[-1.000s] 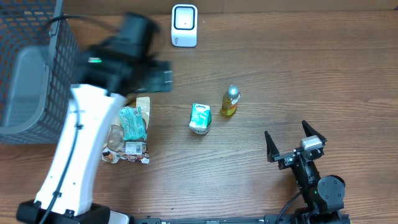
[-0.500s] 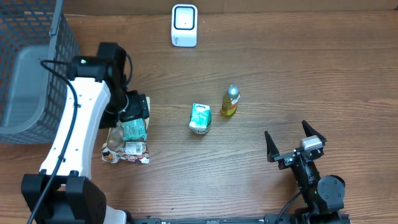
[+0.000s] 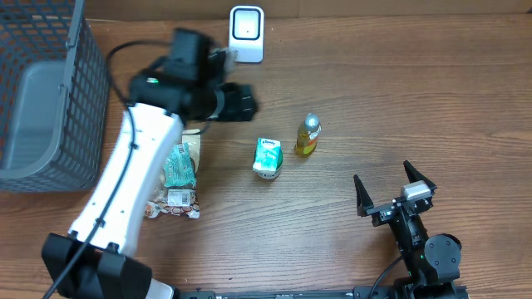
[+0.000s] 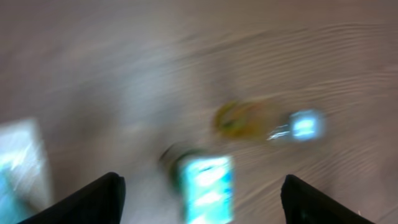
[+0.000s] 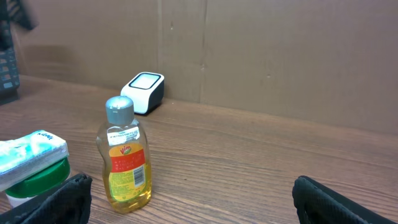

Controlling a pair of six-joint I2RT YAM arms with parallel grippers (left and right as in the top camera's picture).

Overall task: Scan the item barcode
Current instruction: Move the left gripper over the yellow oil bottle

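A white barcode scanner (image 3: 247,33) stands at the back of the table, also in the right wrist view (image 5: 144,92). The items on the wood are a teal packet on a green-lidded tub (image 3: 267,158), a yellow bottle with a silver cap (image 3: 307,135) and snack packets (image 3: 174,178). My left gripper (image 3: 237,101) hangs open and empty above the table, between the scanner and the tub. Its view is motion-blurred, with the tub (image 4: 205,186) and bottle (image 4: 249,118) below the left gripper (image 4: 202,182). My right gripper (image 3: 391,195) rests open at the front right, facing the bottle (image 5: 124,158).
A grey wire basket (image 3: 41,91) fills the back left corner. A cardboard wall (image 5: 249,50) runs behind the scanner. The left arm's white link (image 3: 125,191) slants over the table beside the packets.
The left arm has swung from low over the snack packets up and to the right, toward the scanner and tub. The items and the right arm have not moved.
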